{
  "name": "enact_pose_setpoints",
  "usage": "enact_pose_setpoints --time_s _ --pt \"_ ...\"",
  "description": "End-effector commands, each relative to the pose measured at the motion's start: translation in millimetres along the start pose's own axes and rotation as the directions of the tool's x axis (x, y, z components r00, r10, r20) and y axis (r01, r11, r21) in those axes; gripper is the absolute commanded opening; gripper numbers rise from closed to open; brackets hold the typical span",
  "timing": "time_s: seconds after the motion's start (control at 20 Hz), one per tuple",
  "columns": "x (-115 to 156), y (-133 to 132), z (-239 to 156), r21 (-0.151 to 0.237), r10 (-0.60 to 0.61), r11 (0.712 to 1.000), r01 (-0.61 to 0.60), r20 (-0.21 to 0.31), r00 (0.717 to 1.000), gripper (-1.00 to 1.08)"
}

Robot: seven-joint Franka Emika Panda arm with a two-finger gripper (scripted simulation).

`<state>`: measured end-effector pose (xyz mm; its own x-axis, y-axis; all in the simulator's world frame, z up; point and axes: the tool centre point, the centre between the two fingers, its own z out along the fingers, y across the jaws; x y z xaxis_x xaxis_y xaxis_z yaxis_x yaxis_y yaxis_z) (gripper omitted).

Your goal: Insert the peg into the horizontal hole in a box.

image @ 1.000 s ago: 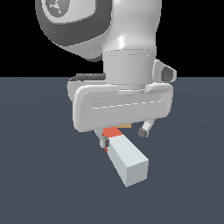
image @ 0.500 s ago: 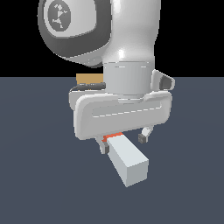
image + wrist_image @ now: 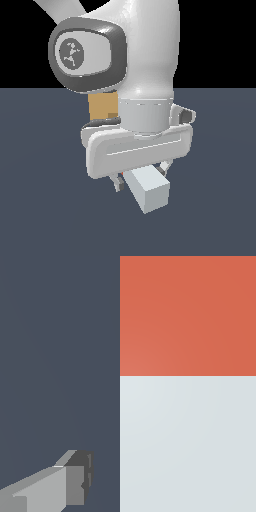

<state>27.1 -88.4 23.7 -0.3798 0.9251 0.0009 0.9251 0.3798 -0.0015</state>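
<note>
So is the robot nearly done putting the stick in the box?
Not yet. The gripper sits around the peg, its fingers still open, near where red meets white. The box peeks out behind the arm, apart from the peg, and its hole is hidden. Gripping the peg, carrying it over, lining up and pushing in are left.

- A flat, matte slate-blue floor (image 3: 40,210) fills the lower part of the exterior view, plain and unmarked.
- Above a straight horizon lies a plain black backdrop (image 3: 220,40).
- Lighting is soft and even.
- The wrist view shows the same slate-blue floor (image 3: 55,346).
</note>
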Motion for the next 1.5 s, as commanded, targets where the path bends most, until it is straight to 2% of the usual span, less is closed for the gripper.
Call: enact_pose_setpoints --time_s 0.0,0.8,1.15,1.45 --pt "-0.6 0.8 0.2 -0.002 0.0 1.0 0.0 0.001 1.0 -1.0" --pt "2.2 -3.3 -3.0 -0.001 0.024 1.0 -0.024 0.0 1.0 -1.0" --pt "12.6 -18.2 -15.4 -0.002 0.117 0.993 -0.117 0.0 0.993 -1.0" --pt "29.7 -37.1 -33.0 -0.002 0.246 0.969 -0.246 0.0 0.969 -1.0"
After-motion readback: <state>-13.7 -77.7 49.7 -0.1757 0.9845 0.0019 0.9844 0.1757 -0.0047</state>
